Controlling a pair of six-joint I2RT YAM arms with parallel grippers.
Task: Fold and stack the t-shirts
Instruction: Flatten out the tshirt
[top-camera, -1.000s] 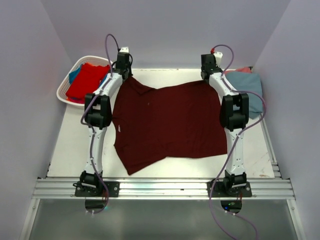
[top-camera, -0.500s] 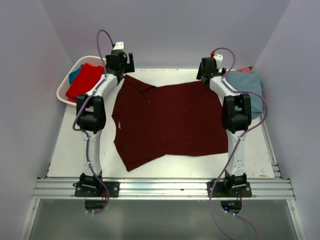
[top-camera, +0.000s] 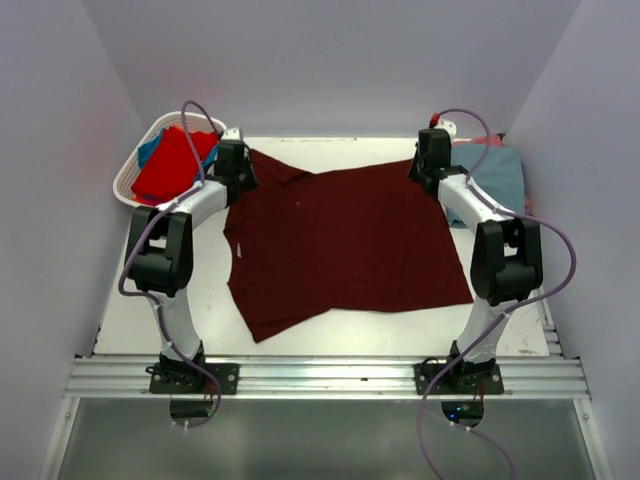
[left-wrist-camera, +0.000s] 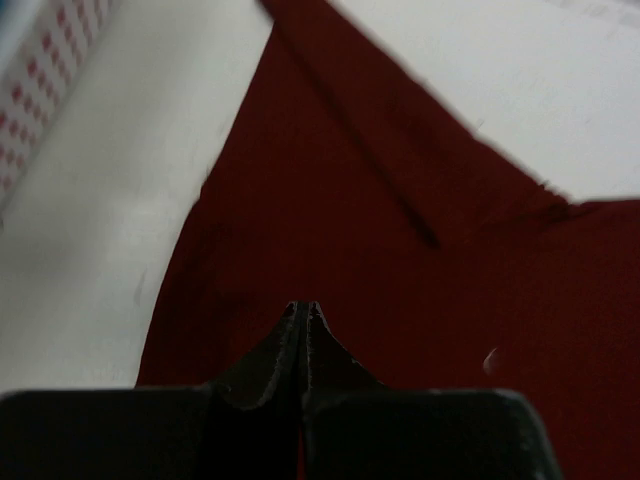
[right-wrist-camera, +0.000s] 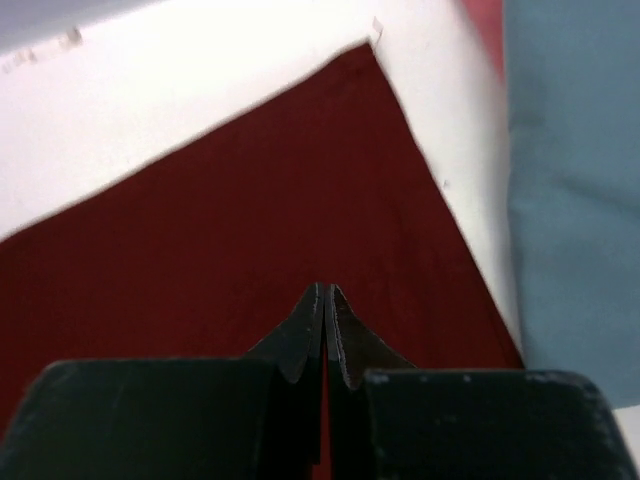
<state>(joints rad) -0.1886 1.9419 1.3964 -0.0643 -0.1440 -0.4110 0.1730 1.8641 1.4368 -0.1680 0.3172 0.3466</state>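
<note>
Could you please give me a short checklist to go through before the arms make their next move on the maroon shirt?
1. Maroon shirt spread open, not yet folded: ok, though its near left edge runs askew.
2. Left gripper shut, tips over the shirt's far left part: ok.
3. Right gripper shut near the shirt's far right corner: ok.
4. Cloth actually pinched in either gripper: cannot tell.
5. Grey-blue shirt apart from the maroon one: ok, a strip of table shows between them.
</note>
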